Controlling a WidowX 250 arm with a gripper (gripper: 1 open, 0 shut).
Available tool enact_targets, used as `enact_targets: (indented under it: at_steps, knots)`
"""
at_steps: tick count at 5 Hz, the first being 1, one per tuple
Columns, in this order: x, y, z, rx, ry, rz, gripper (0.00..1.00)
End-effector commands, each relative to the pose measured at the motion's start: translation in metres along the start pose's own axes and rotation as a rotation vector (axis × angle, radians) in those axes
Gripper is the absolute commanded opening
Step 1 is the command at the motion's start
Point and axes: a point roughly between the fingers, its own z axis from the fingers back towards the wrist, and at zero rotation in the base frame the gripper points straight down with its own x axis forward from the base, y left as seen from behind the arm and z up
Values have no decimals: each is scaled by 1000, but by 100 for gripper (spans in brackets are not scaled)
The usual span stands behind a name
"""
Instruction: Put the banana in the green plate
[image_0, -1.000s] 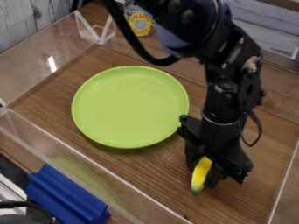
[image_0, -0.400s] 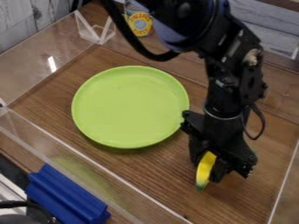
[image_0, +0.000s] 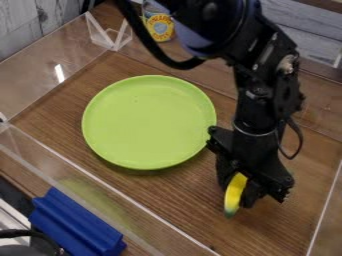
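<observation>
The claw (image_0: 242, 199) was clamped on the banana (image_0: 234, 193), w/ its greenish tip down near the wooden table (image_0: 181, 209). The green plate (image_0: 147, 123) lay just beside the arm (image_0: 257, 95), w/ the blue bin (image_0: 76, 226) farther off. Step in hand looked like the pick-up; next move prob. needed a lift, then a swing over the plate & release.
</observation>
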Motion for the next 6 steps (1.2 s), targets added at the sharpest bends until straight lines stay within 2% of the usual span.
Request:
enact_targets:
  at_steps: [1,3,4,5,6]
  knots:
    - [10,2,23,-6,-70,11,0]
    - [7,6,37,-1,-57,33,0]
    - [5,10,51,5,-54,56,0]
    - [4,18,80,22,-59,105,0]
    - [0,37,109,46,-70,173,0]
